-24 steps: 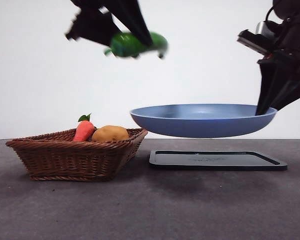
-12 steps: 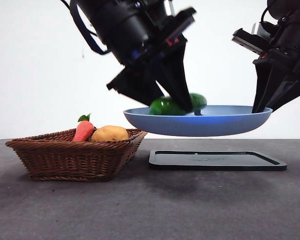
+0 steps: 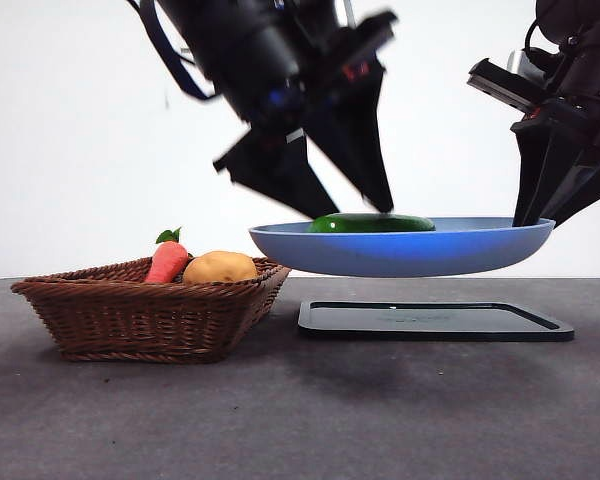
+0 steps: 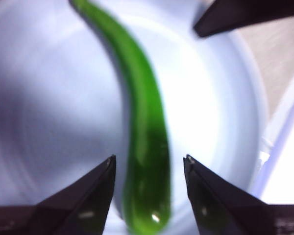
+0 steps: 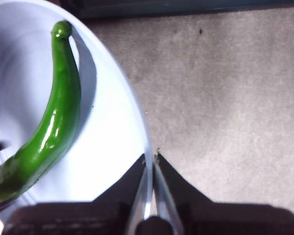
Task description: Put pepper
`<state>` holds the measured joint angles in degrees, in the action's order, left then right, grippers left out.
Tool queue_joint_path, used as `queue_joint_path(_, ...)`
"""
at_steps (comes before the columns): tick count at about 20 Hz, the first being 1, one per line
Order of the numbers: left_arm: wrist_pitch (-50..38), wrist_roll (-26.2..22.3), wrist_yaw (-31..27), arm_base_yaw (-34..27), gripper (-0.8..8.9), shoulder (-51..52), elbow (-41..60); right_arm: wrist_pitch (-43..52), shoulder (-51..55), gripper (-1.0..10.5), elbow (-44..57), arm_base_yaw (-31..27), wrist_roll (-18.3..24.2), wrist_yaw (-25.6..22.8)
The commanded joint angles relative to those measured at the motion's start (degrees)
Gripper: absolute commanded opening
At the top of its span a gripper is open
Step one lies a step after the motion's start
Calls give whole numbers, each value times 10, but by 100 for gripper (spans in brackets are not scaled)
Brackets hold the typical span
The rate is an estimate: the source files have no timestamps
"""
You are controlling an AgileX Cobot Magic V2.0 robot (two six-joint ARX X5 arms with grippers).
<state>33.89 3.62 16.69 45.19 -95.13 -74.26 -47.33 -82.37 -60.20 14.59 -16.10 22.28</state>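
Now your left gripper [image 3: 335, 205] hangs just above the blue pan [image 3: 400, 250], its two black jaws spread apart and released, gripping nothing. Directly below and between those jaws lies the pepper [image 3: 372, 224], flat on the floor of the pan, free of both jaw tips. In your left wrist view the pepper [image 4: 144, 142] runs lengthwise through the gap of the left gripper [image 4: 148, 164], its thick glossy end nearest the jaws and its thin curved end reaching away across the pan [image 4: 49, 107].

Your right gripper [image 3: 540, 215] is clenched on the pan's rim at the far side from the left gripper and holds the pan up in the air, clear of the table [image 3: 300, 410]. In your right wrist view the right gripper [image 5: 151, 159] pinches the thin edge of the pan [image 5: 115, 122], with the pepper [image 5: 51, 129] lying inside the bowl just beside that grip.

Behind the raised pan and both grippers, a black tray [image 3: 435, 320] sits flat on the table. Off to the side of the left gripper, lower down, stands a wicker basket [image 3: 150, 315] holding a carrot [image 3: 167, 260] and a potato [image 3: 220, 267], side by side.
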Motion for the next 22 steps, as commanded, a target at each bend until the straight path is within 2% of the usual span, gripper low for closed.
queue_joint_path(1,12,-6,0,6,249,41,-9,3,-9,5,-12,2,-11,1)
queue_joint_path(6,47,-7,-2,4,249,164,-9,18,-18,5,-24,-23,-29,-2)
queue_joint_path(11,73,-7,-3,1,247,277,-9,19,-94,5,-100,-71,-35,-2)
queue_joint_path(18,95,-6,-3,1,247,354,-9,46,-254,5,-229,-104,-33,-2)
queue_joint_path(22,99,-6,-2,1,247,365,-9,82,-306,5,-252,-116,-33,0)
